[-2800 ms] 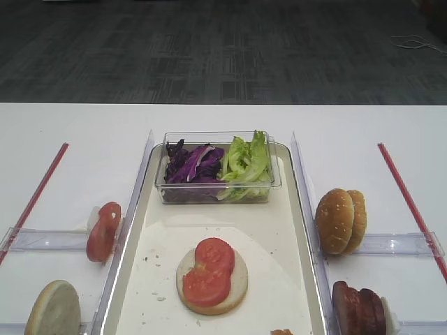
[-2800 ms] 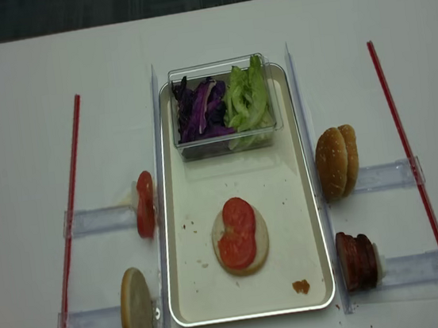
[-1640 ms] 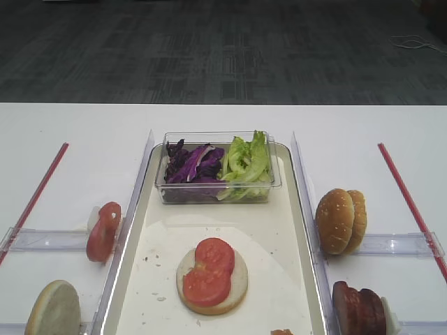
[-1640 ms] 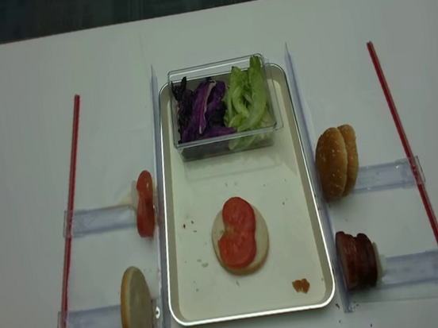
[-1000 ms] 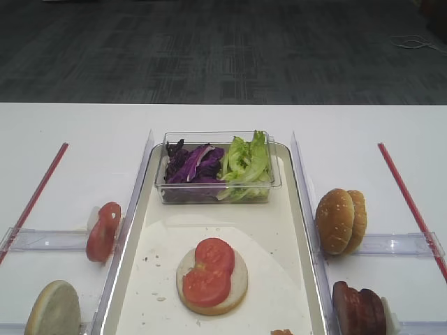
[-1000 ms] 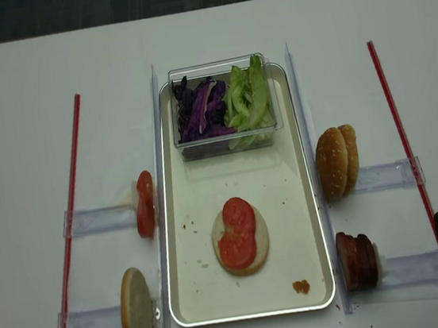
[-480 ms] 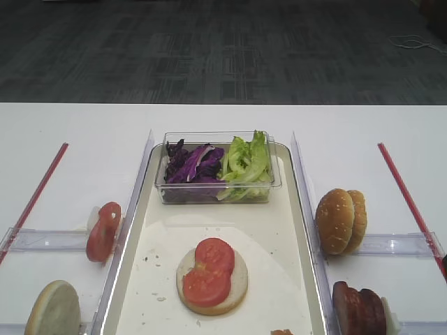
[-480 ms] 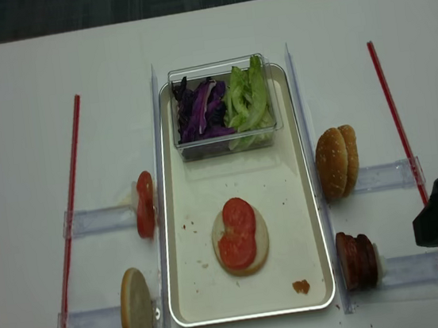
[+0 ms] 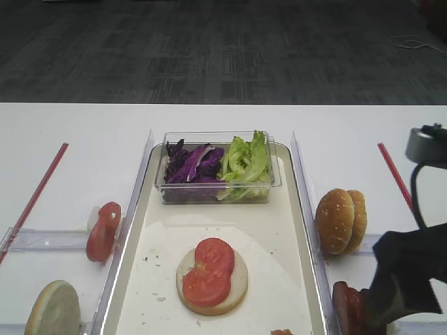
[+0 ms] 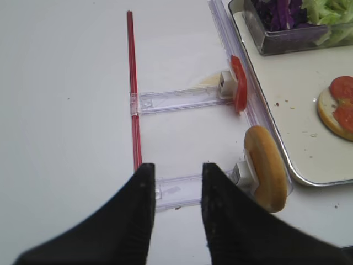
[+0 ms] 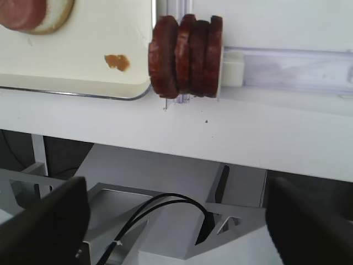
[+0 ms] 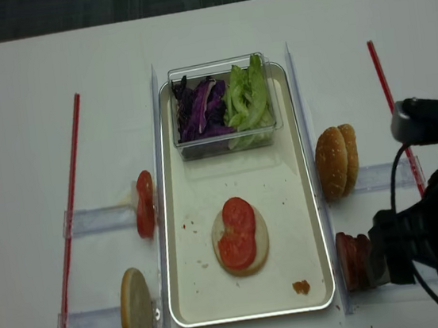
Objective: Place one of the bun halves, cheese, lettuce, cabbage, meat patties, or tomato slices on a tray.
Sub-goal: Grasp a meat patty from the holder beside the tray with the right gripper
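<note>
On the cream tray point(image 12: 299, 162) lies a flat bun half point(image 12: 254, 257) topped with two tomato slices point(image 12: 237, 230). Meat patties point(image 11: 185, 55) stand on edge in a clear holder right of the tray. My right gripper point(image 11: 176, 229) hangs wide open and empty above the table's right side, short of the patties point(image 12: 352, 259). Two seeded bun halves point(image 12: 336, 161) stand behind them. On the left are a tomato slice point(image 12: 145, 203) and a bun half point(image 10: 265, 165). My left gripper point(image 10: 176, 171) is slightly open and empty. Cabbage point(image 12: 199, 110) and lettuce point(image 12: 247, 96) fill a tub. Cheese is out of view.
The clear tub point(image 12: 224, 143) sits across the tray's far end. Clear rails point(image 12: 300, 106) flank the tray, and red strips point(image 12: 71, 198) run down both sides. Clear holders point(image 10: 176, 99) lie on the white table. A small orange smear point(image 12: 300, 286) marks the tray's near right corner.
My right arm has come in from the right edge to just beside the meat patties, jaws still wide. The food and the left gripper have not moved.
</note>
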